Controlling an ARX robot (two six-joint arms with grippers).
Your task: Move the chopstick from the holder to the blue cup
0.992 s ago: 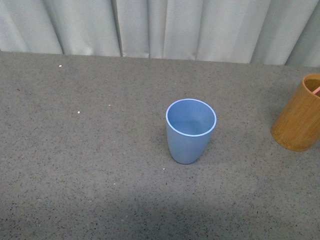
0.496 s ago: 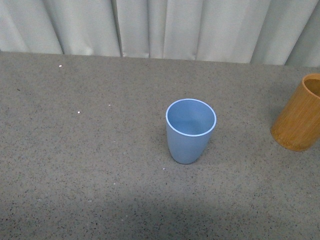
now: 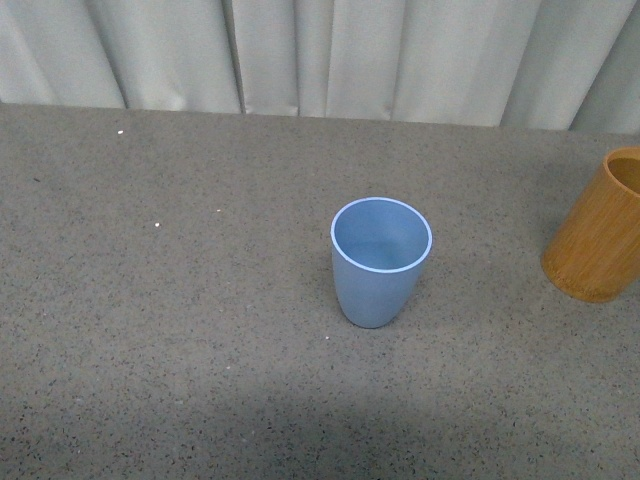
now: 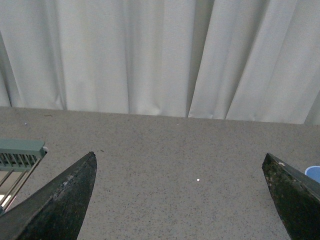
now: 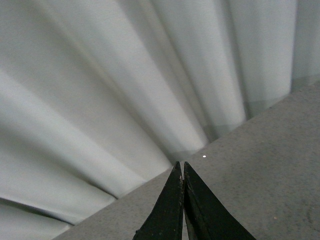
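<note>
The blue cup (image 3: pixel 381 261) stands upright and empty at the middle of the grey table; a sliver of its rim (image 4: pixel 314 173) shows in the left wrist view. At the right edge is the orange-brown holder (image 3: pixel 598 230), with no stick showing in it. Neither arm appears in the front view. My left gripper (image 4: pixel 179 155) is open over bare table with nothing between its fingers. My right gripper (image 5: pixel 182 165) is raised and faces the curtain. Its dark fingers are pressed together on the chopstick, which is almost wholly hidden between them.
A pale curtain (image 3: pixel 320 55) closes off the table's far edge. A grey-green slatted rack (image 4: pixel 20 153) shows in the left wrist view beside the left finger. A few white specks (image 3: pixel 158 224) lie on the table.
Earlier a pink stick end showed at the holder's rim in the front view; it has since left that view. Cup and holder have not moved.
</note>
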